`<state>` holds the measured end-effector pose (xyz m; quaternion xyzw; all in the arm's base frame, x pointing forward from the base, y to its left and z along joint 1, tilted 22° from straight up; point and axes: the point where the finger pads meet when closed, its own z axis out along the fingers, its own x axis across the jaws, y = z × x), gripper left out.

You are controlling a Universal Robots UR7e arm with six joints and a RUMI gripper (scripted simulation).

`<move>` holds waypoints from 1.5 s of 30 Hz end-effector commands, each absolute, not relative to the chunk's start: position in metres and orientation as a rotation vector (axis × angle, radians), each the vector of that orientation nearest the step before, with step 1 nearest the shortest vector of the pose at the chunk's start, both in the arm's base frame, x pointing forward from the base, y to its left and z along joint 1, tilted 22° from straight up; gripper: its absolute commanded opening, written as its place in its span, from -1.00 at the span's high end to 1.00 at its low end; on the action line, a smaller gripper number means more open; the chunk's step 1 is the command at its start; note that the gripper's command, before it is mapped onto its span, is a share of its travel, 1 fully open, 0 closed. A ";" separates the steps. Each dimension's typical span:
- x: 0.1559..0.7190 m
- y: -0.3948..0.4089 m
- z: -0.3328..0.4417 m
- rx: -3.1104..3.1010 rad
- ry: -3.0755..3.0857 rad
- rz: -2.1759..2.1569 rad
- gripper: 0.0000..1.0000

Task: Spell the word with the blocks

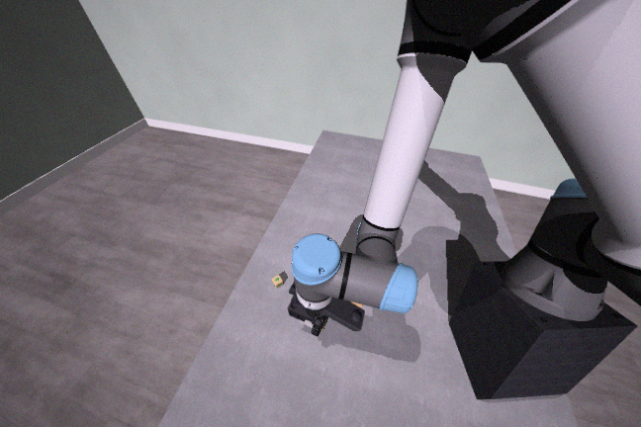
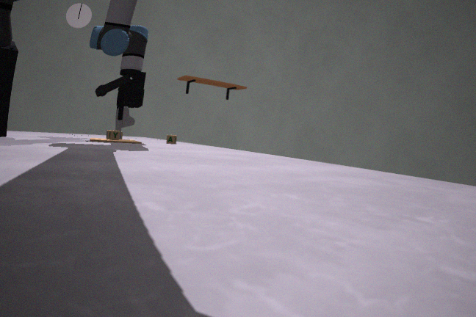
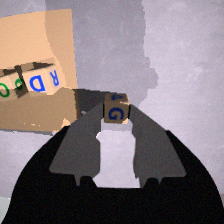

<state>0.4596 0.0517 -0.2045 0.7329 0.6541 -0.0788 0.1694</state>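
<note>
In the wrist view my gripper (image 3: pixel 115 105) has both fingertips against the sides of a tan block with a blue G (image 3: pixel 117 113). The block sits on the grey table just off the corner of the tan mat (image 3: pixel 35 40). Two blocks stand side by side on the mat: one with blue letters (image 3: pixel 39 83) and one with green letters (image 3: pixel 9 87). In the exterior view the gripper (image 2: pixel 121 125) is low over the table behind the mat (image 2: pixel 130 141) and a block marked Y (image 2: pixel 114 134). In the top view the gripper (image 1: pixel 316 329) is mostly hidden under the wrist.
A fourth block (image 1: pixel 280 279) (image 2: pixel 171 139), showing a green A on its side, stands alone on the table off the mat. The robot's dark base (image 1: pixel 522 331) is to the right. The table's left edge is close to the lone block.
</note>
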 end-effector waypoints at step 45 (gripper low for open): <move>0.456 0.065 -0.170 2.083 1.859 -0.222 0.89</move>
